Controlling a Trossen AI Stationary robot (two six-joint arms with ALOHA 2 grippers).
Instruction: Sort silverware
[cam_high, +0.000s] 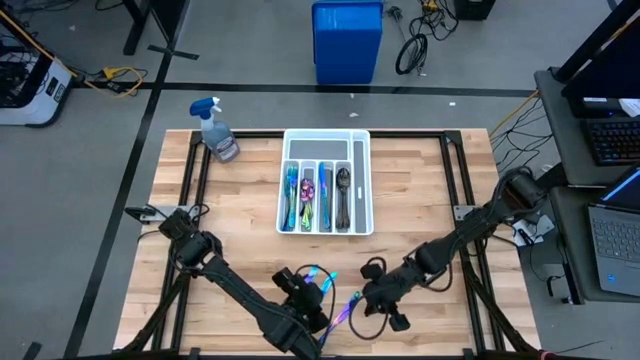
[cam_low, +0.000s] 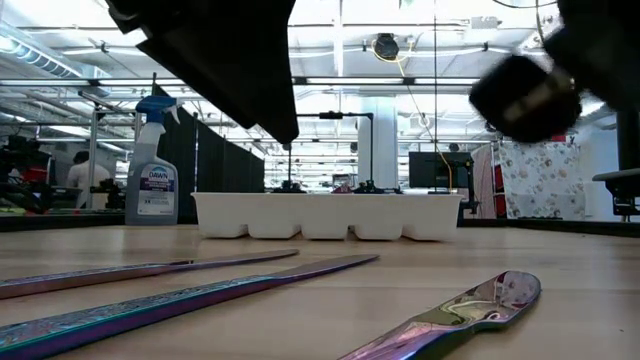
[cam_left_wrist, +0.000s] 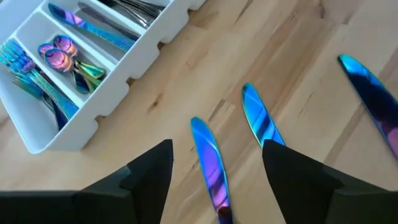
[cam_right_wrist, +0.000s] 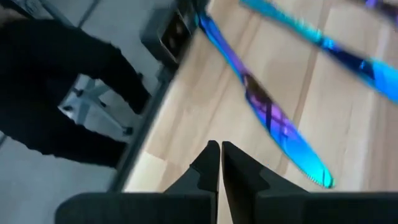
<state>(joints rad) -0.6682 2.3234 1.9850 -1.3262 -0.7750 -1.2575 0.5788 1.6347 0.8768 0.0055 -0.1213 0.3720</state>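
1. Near the table's front edge, three iridescent knives lie loose.
2. Left gripper, jaws wide, hovers above the knives; closing off-centre could skid one.
3. Right gripper, pinched empty, could nudge its neighbour.

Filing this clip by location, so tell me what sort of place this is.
Probably a robotics lab or workshop, not a kitchen: the wooden table stands on a grey floor with taped lines, loose cables lie on the floor, and a laptop sits beside the table.
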